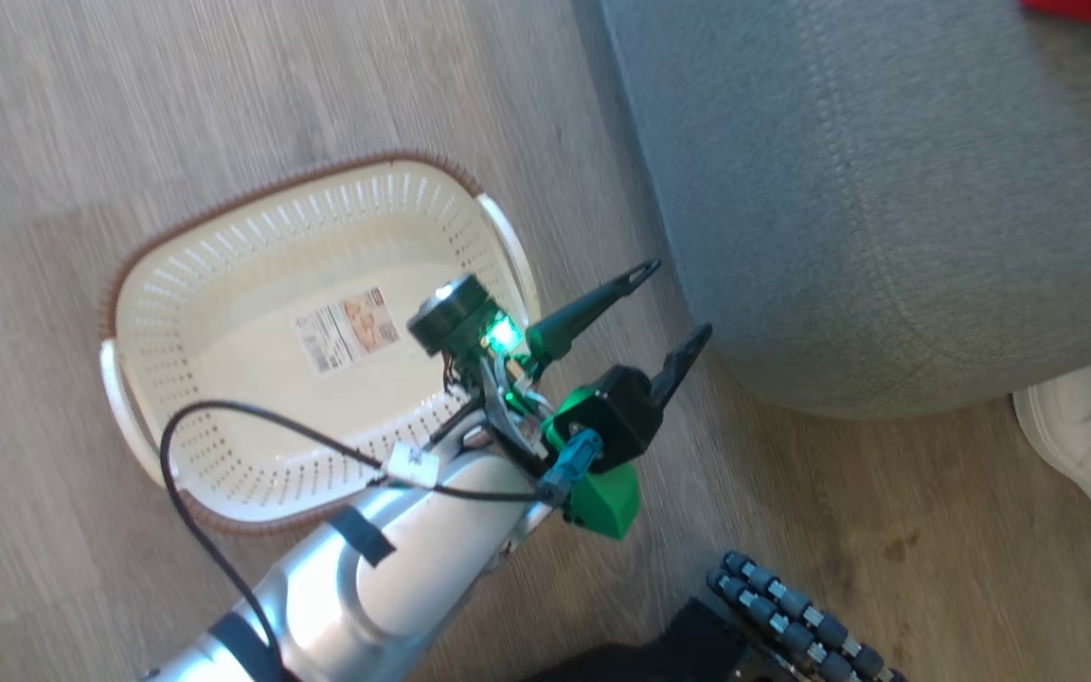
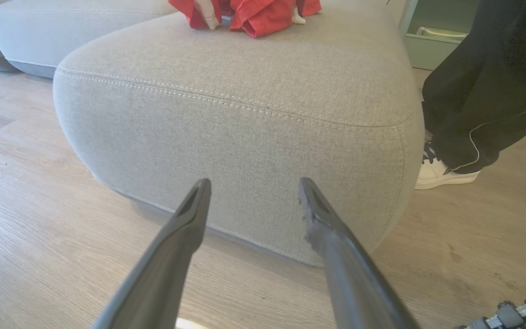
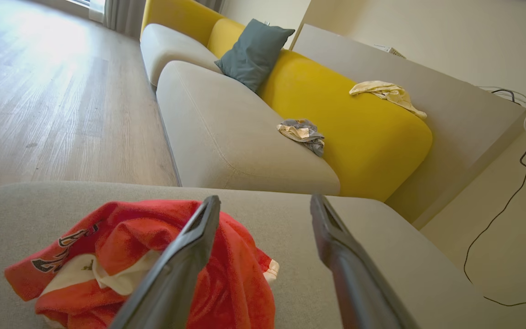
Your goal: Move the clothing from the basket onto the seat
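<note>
While the silver forearm [image 1: 394, 559] of the left arm slants up from the lower left of the head view and crosses the near rim of the basket [image 1: 205, 284], the left gripper [image 1: 670, 303] hangs over the wooden floor [image 1: 53, 114] between basket and seat [image 1: 886, 208]. Its two dark fingers are spread wide with nothing between them, and they point at the seat's rounded front corner without touching it. A black cable [image 1: 176, 474] loops from the wrist over the basket, which holds no garment and has a paper label [image 1: 348, 329] on its bottom. The right gripper [image 3: 265, 200] is raised above the top of the seat, its fingers likewise parted and holding nothing. The clothing [image 3: 107, 256] lies in a crumpled red heap with white trim on the seat, below and behind the finger on that view's left; whether that finger touches the fabric cannot be told. A person's dark trouser leg [image 2: 486, 105] and white shoe [image 2: 441, 176] stand just beside the seat's far corner, and grey rollers [image 1: 792, 606] show at the lower edge of the head view. Beyond the seat lies a second pale cushion [image 3: 226, 137] against a yellow backrest [image 3: 349, 132], with a grey-blue pillow [image 3: 254, 52], a small crumpled cloth [image 3: 303, 133] and a pale yellow cloth [image 3: 388, 93].
</note>
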Robot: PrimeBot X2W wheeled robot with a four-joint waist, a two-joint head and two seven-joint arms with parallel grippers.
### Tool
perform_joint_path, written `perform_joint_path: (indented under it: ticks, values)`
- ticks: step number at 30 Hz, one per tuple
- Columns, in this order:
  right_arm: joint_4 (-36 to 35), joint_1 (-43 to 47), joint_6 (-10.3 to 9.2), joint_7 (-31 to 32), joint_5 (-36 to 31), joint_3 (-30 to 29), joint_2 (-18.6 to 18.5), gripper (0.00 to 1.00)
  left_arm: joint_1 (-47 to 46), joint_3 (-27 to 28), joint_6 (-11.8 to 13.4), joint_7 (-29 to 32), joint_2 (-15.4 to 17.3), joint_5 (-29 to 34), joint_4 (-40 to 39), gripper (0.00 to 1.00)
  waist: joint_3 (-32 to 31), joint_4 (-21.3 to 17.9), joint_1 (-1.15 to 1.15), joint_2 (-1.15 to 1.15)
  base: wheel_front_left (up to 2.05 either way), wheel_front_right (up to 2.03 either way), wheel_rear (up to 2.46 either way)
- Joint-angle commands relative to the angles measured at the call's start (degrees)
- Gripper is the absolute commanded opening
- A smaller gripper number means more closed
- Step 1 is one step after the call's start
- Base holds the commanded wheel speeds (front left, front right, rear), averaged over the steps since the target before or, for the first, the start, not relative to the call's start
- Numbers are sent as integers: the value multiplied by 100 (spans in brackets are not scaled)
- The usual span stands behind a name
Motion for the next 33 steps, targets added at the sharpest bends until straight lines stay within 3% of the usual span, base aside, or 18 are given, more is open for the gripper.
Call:
perform_joint_path:
  ticks: [1, 5, 15, 25, 30, 33]
  values:
    - [-219, 184, -2, -5, 59, 11, -287, 100, 84, 165, 28, -28, -91, -24, -224, 100, -265, -7, 0, 0, 0, 0, 0]
    - [-704, 420, -2, -5, 155, 69, -377, 100, 274, 331, 99, -28, -94, -65, -294, 100, -641, 66, 0, 0, 0, 0, 0]
    - [-2718, 1484, -2, -5, 358, 147, -280, 100, 970, 1022, 361, -28, -101, -225, -638, 100, -1550, 394, 0, 0, 0, 0, 0]
    - [-4159, 2724, -2, -5, 465, 236, 201, 100, 1623, 2061, 578, -28, -108, -412, -1294, 100, -2237, 1035, 0, 0, 0, 0, 0]
    - [-4754, 3461, -2, -5, 829, 273, 769, 100, 2059, 2795, 941, -28, -109, -395, -1613, 100, -2579, 1488, 0, 0, 0, 0, 0]
    - [-4735, 3805, -2, -5, 1201, 412, 1013, 100, 2268, 3148, 1156, -28, -110, -393, -1763, 100, -2699, 1660, 0, 0, 0, 0, 0]
